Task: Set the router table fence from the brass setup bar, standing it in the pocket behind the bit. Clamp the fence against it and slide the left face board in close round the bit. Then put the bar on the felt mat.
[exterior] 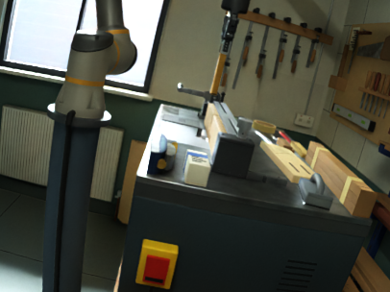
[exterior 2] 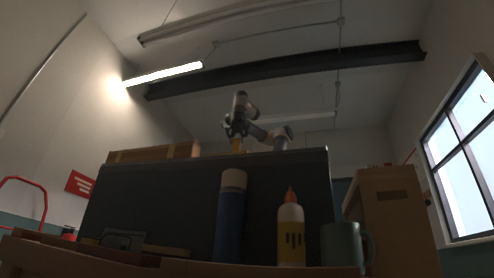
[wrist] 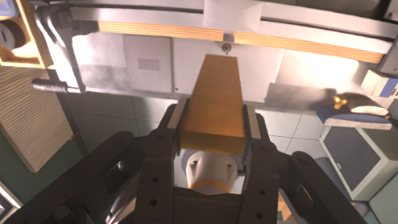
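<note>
On the router table, the fence [exterior: 222, 126] runs along the top with pale wooden face boards [wrist: 161, 31] either side of the bit [wrist: 227, 48]. The brass setup bar [exterior: 218, 73] hangs upright above the far end of the table, held at its top by my closed gripper [exterior: 226, 42]. From the wrist camera the bar [wrist: 215, 104] points down towards the bit opening, its lower end above the table. A clamp with a long handle [exterior: 192, 91] stands at the fence's far end. I cannot see the felt mat.
Clamps hang on a wall rack [exterior: 283, 29] behind the table, and chisels on a board [exterior: 372, 86] to the right. Small boxes [exterior: 197, 166], a dark block [exterior: 233, 154] and timber [exterior: 336, 175] lie on the near table. My arm's column [exterior: 72, 182] stands left.
</note>
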Robot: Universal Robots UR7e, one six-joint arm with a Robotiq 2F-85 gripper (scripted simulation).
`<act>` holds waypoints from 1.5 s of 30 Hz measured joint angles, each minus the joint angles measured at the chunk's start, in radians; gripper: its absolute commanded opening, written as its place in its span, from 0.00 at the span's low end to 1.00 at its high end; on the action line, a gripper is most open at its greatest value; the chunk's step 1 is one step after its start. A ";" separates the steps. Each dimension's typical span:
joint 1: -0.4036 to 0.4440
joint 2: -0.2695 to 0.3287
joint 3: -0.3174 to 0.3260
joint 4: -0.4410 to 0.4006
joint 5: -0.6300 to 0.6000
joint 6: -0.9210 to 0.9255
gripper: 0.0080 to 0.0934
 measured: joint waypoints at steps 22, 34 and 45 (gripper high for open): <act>0.432 -0.071 0.040 0.030 0.000 0.432 0.00; 0.433 -0.071 0.040 0.031 0.001 0.434 0.00; 0.434 -0.071 0.043 0.028 0.001 0.434 0.00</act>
